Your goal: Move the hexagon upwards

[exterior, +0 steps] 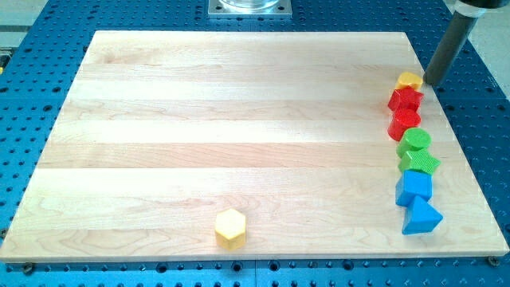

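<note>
Yellow hexagon [229,228] flat on wooden board [239,119], low at about 6 o'clock of the board, just inside the bottom edge, alone, well apart from every other block. Rod [448,49] coming down from the view's top right corner, my tip [433,82] at about 2 o'clock of the board, right at the board's right edge. No jaws on this end effector, just a bare rod end, clamped on nothing; tip just beside small yellow block [409,80], at its 3 o'clock, contact or small gap: cannot tell. Tip well apart from hexagon, far off at hexagon's 2 o'clock. Column of blocks down the board's right side, running from 2 o'clock toward 4 o'clock: small yellow block on top, shape unclear; below it red block [406,100], shape unclear; second red block [405,123] touching or nearly touching the first; then green round block [416,142]; second green block [419,163], shape unclear, close under it; blue cube-like block [414,186]; blue triangle block [421,216] last, near the bottom right corner. Blue perforated table [486,119] around the board, grey metal base [250,7] at 12 o'clock above the board's top edge.
</note>
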